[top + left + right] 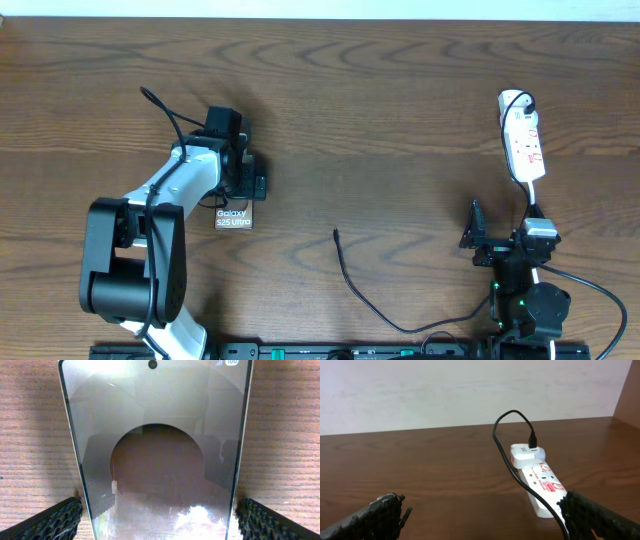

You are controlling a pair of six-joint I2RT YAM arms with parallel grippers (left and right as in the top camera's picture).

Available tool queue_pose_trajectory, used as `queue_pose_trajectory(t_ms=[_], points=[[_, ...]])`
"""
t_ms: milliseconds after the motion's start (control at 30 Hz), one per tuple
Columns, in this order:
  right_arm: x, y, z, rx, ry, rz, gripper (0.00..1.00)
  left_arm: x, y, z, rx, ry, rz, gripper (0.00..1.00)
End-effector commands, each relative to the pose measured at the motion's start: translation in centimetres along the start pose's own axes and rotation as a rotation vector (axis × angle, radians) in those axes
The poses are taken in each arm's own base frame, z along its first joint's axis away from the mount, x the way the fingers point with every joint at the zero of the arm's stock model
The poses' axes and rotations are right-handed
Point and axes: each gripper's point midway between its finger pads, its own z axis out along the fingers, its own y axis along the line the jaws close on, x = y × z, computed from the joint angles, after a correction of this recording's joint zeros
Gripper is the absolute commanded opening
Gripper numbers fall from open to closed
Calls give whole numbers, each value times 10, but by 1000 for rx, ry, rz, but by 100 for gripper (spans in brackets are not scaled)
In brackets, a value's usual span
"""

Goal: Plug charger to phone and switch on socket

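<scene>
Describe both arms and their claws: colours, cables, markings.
The left arm has white shells over black joints, with a black cable looped along it. The right arm is mostly black, showing small green lights. The left claw and right claw have black fingers with knobbly textured pads.

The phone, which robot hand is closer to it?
Left. The left gripper straddles the phone, one finger at each edge; the right gripper is far across the table, facing the socket.

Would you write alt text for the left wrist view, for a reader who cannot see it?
A phone lies face up on a wooden table, its glossy screen filling most of the frame. The left tool straddles it, black fingers at either long edge; whether they touch it is unclear.
</scene>
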Motion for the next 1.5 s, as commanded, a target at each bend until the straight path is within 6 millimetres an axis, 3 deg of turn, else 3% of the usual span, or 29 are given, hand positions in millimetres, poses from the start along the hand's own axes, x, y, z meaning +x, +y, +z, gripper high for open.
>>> queue_pose_trajectory(t_ms=[0,933,1467], points=[[1,1,0,-1,0,9,99,33,1,24,-14,117,14,99],[1,1,0,-1,0,9,99,50,6,24,-36,176,17,100],[1,1,0,-1,0,9,99,49,6,24,-35,170,16,100]])
